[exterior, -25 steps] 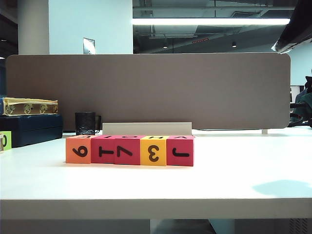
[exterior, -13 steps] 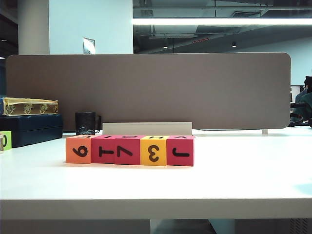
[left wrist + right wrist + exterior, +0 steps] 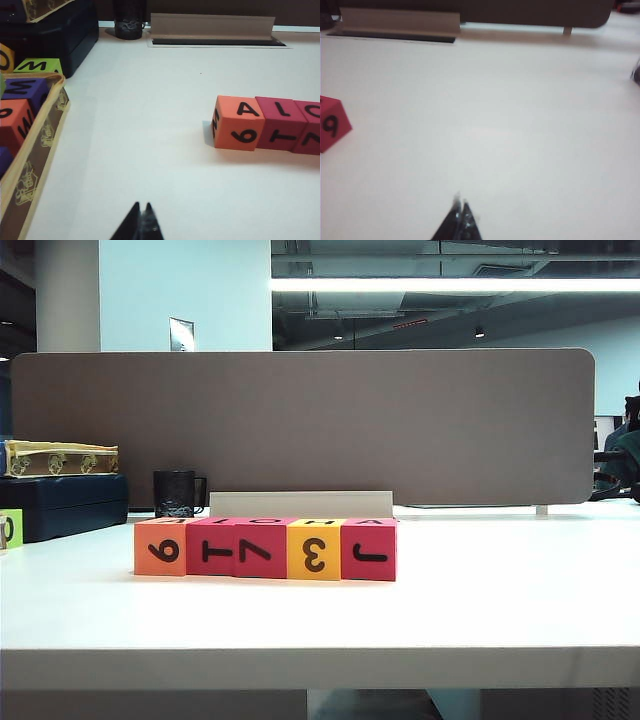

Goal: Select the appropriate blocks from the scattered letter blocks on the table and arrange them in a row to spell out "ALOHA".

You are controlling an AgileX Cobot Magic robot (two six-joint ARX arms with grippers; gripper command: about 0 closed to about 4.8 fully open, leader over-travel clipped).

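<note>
Five blocks (image 3: 265, 548), orange, pink-red, pink-red, yellow, pink-red, touching in a row on the white table (image 3: 480, 610), in front of the grey-brown divider panel (image 3: 300, 425). Left gripper (image 3: 140, 226) closed, empty, near the orange block (image 3: 237, 122). Right gripper (image 3: 460, 223) closed, empty, beyond the row's right end.

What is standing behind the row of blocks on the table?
Behind the blocks stand a low beige strip, a black mug and the divider panel. The strip's base is clear of the blocks.
</note>
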